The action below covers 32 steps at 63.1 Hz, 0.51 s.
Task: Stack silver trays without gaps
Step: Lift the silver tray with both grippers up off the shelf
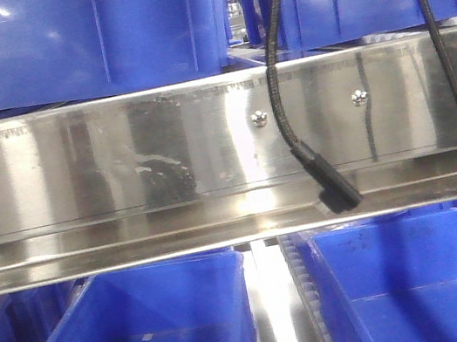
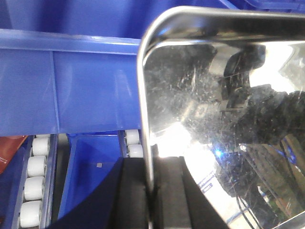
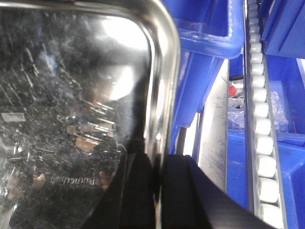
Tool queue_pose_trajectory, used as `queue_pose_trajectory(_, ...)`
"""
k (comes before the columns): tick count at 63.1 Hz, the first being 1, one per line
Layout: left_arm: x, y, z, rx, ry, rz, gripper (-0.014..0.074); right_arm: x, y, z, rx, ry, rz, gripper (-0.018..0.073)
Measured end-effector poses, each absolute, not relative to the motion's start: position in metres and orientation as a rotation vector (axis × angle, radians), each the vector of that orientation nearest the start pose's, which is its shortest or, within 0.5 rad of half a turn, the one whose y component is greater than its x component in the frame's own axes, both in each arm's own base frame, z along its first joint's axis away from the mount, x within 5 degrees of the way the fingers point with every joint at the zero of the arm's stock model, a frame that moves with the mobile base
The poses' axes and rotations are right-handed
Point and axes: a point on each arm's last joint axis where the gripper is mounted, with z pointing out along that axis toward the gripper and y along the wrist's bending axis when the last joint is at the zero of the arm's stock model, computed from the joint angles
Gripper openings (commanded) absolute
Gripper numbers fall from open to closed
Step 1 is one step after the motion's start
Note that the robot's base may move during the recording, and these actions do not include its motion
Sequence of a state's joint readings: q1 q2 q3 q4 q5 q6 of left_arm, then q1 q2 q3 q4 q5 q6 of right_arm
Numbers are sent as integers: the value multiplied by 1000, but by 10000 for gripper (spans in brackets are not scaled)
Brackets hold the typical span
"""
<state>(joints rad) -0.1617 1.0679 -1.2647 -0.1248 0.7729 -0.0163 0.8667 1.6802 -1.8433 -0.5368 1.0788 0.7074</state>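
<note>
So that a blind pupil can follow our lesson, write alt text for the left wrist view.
The left gripper clamps the rim of a shiny, scratched tray, seen close up from below the grip. Behind the tray stand blue bins, with a row of white rollers at the lower left.

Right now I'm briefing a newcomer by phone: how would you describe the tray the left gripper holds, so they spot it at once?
Find the rack of deep blue bins and white rollers. In front of it the left gripper pinches the thin rim of the silver tray. Unlike the dull blue plastic around it, it is round-cornered, scratched steel, bright as a mirror.
</note>
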Motion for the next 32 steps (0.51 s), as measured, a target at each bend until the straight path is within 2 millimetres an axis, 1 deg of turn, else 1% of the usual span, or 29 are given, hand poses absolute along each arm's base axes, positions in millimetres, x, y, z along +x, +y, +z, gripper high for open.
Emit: queue_pose_trajectory(32, 208, -42, 438, 112, 2061, -255, -17, 268, 252, 427, -257, 2225, 154, -78)
